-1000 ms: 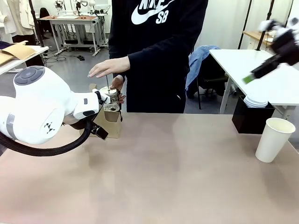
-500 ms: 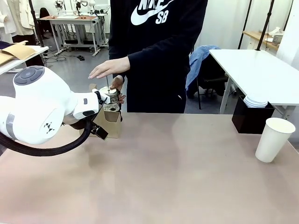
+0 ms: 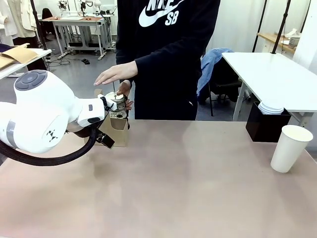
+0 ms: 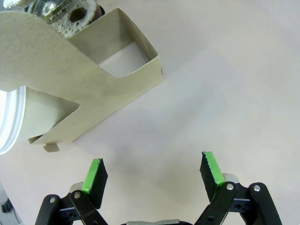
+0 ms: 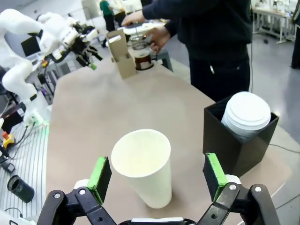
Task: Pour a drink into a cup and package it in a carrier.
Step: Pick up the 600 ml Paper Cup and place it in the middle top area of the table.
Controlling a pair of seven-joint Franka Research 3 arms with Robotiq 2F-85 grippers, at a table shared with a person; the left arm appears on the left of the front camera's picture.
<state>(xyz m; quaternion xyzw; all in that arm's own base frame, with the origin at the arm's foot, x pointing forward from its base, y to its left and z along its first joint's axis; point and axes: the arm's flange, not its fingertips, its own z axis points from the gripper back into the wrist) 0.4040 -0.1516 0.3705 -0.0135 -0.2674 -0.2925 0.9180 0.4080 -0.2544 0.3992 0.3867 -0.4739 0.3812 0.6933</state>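
Note:
The tan cardboard carrier [image 3: 117,132] stands at the table's far left; in the left wrist view the carrier [image 4: 117,89] has one pocket bare and what looks like a white cup [image 4: 40,115] in the other. Behind it the person holds a glass press [image 3: 118,108], dark low down [image 5: 142,60], with the other hand [image 3: 116,72] flat above its plunger. My left gripper [image 4: 152,171] hangs open just beside the carrier. A white paper cup [image 3: 290,148] stands at the right. My right gripper [image 5: 157,176] is open, with this cup [image 5: 143,164] just beyond its fingers.
A black box [image 3: 267,126] with stacked white lids [image 5: 246,115] stands at the far right edge, close behind the paper cup. My left arm's white body [image 3: 39,116] covers the table's left side. The middle of the brown tabletop [image 3: 188,183] is bare.
A second ago my right gripper showed at the front view's upper right; it has since left that view. The person's upper hand sank slightly. The left arm has not moved.

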